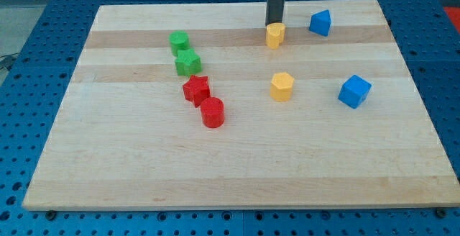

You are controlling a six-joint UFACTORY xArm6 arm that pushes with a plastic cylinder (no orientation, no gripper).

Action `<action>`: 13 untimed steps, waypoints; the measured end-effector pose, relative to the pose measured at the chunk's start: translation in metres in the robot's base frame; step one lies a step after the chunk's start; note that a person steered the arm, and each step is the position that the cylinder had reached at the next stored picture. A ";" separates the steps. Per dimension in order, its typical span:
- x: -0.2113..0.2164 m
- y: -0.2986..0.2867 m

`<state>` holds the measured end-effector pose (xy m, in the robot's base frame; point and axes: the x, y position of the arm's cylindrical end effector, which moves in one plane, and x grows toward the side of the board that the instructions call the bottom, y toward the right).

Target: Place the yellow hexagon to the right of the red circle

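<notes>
The yellow hexagon (282,86) lies right of the board's middle. The red circle (213,112) lies left of it and a little lower, touching a red star-shaped block (195,89) above it. A second yellow block (275,34) lies near the view's top. My tip (274,24) stands just behind that upper yellow block, touching or nearly touching its far side. The tip is well above the yellow hexagon in the view.
A green block (179,42) and a green star-shaped block (187,62) lie at the upper left. A blue block (320,23) lies at the top right and a blue cube (354,91) at the right. The wooden board (230,171) lies on a blue perforated table.
</notes>
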<state>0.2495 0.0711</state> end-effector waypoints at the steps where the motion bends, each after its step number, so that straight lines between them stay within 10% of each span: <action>1: -0.010 0.012; 5: 0.123 0.045; 13: 0.251 -0.015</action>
<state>0.5002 0.0561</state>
